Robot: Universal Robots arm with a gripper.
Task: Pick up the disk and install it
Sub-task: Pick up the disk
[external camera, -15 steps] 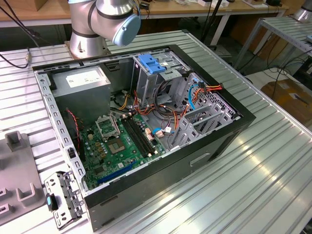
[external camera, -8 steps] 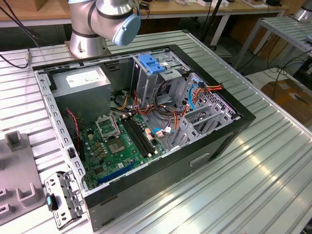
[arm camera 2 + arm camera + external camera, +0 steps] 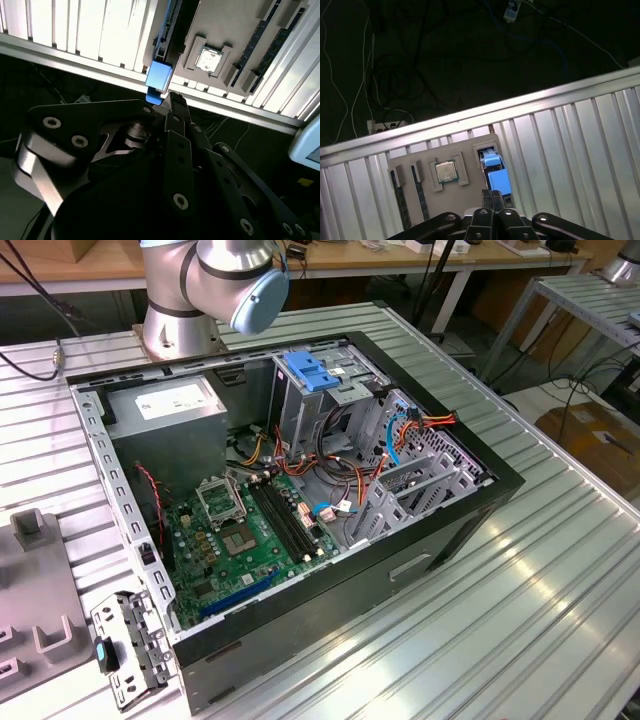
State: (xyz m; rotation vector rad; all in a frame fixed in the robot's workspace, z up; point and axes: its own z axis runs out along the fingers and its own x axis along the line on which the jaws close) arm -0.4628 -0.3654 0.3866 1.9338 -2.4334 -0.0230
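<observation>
Gripper [image 3: 174, 102] fingers are pressed together and empty, just beside the disk [image 3: 159, 76], which stands edgewise in the grey tray [image 3: 225, 25].

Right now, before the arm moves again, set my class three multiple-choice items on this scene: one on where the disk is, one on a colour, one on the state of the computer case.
1. Where is the disk?
A) flat on the floor
B) in a slot of the grey holder, beside the processor chip
C) in a person's hand

2. What colour is the latch atop the drive cage?
A) red
B) yellow
C) blue

3. How is the computer case?
A) open, insides exposed
B) closed, panel on
C) boxed up

Key:
1 B: both wrist views show it slotted in the holder by the chip, with the pincer close by.
2 C: the exterior view shows it plainly blue.
3 A: the motherboard lies in plain sight.
</observation>
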